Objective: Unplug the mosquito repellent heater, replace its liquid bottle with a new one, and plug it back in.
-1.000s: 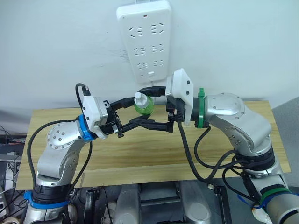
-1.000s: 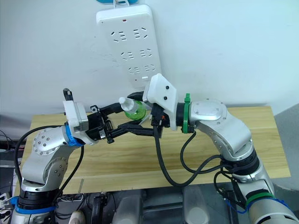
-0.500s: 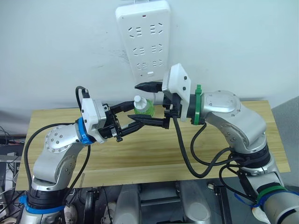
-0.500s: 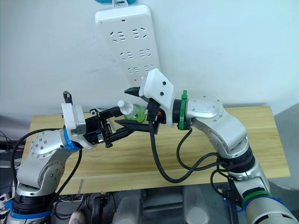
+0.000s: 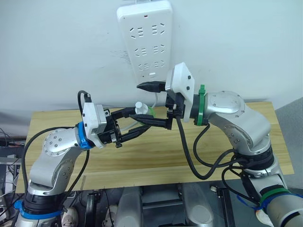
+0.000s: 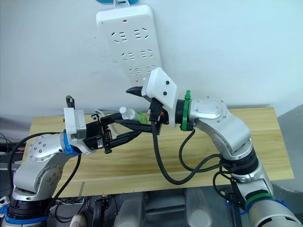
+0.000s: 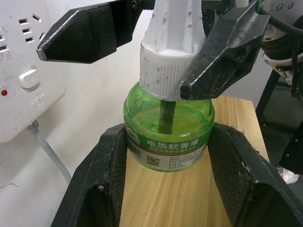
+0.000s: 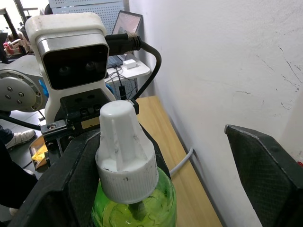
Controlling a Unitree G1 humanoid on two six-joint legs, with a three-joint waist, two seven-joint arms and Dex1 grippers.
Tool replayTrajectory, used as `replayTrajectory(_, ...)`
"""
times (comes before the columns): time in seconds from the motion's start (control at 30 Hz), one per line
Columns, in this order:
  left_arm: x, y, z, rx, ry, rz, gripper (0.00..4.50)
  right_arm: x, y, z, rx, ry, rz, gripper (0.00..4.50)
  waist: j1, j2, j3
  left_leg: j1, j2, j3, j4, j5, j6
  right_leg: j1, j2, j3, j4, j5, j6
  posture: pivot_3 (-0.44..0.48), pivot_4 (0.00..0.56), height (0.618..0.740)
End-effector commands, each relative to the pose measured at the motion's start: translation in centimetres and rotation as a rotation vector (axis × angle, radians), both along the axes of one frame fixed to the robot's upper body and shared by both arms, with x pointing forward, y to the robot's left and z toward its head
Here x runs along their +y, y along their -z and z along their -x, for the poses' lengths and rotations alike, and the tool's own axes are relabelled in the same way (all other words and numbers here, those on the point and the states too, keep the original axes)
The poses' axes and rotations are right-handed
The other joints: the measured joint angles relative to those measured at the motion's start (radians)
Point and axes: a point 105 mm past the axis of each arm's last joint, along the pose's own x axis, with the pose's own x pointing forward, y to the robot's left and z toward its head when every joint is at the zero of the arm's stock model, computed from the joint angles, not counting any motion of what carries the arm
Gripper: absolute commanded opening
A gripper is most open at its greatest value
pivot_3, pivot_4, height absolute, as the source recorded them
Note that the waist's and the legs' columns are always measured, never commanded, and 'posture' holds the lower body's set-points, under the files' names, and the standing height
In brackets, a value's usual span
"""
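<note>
- Right now the left gripper (image 7: 163,156) is clamped on the green body of the new one (image 7: 168,130), holding it upright in the air above the far edge of the table (image 5: 142,156), just below the power strip (image 5: 147,38) on the wall.
- Meanwhile the right gripper (image 5: 151,104) has its fingers spread wide; in the left wrist view one finger lies against the whitish cap (image 8: 125,156) and the other stands well clear.
- Likely the step is unscrewing the cap, so the right fingers should centre on the ribbed cap and close squarely before any turn.
- Keep the left hold firm and the bottle upright, since the liquid could spill once it is open.
- Twist about the cap's own axis, without side pull.
</note>
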Motion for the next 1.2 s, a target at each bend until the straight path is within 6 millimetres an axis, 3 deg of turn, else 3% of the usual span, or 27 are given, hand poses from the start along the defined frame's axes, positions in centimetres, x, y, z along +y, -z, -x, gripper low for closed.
replayTrajectory(0.03,0.2,-0.9,0.6,-0.04,0.012,0.007,2.19,0.0,-0.9,0.8,-0.062,-0.014,-0.017,4.15,0.0,0.0,0.0,0.0,0.0,0.0,0.0,0.0,0.0,0.0,0.0,0.0,0.0,0.0,0.0,-0.165,0.425,0.73)
replayTrajectory(0.8,1.3,-0.8,0.3,-0.022,0.003,0.003,2.19,-2.1,-1.3,0.3,-0.063,0.049,-0.021,4.15,-0.004,0.0,0.0,0.0,0.0,0.0,0.0,0.0,0.0,0.0,0.0,0.0,0.0,0.0,0.0,-0.203,0.423,0.73)
replayTrajectory(1.2,1.3,-0.6,-0.8,-0.02,0.009,0.006,2.19,-1.6,-1.3,3.6,-0.007,-0.141,-0.021,4.15,-0.006,0.0,0.0,0.0,0.0,0.0,0.0,0.0,0.0,0.0,0.0,0.0,0.0,0.0,0.0,-0.2,0.423,0.73)
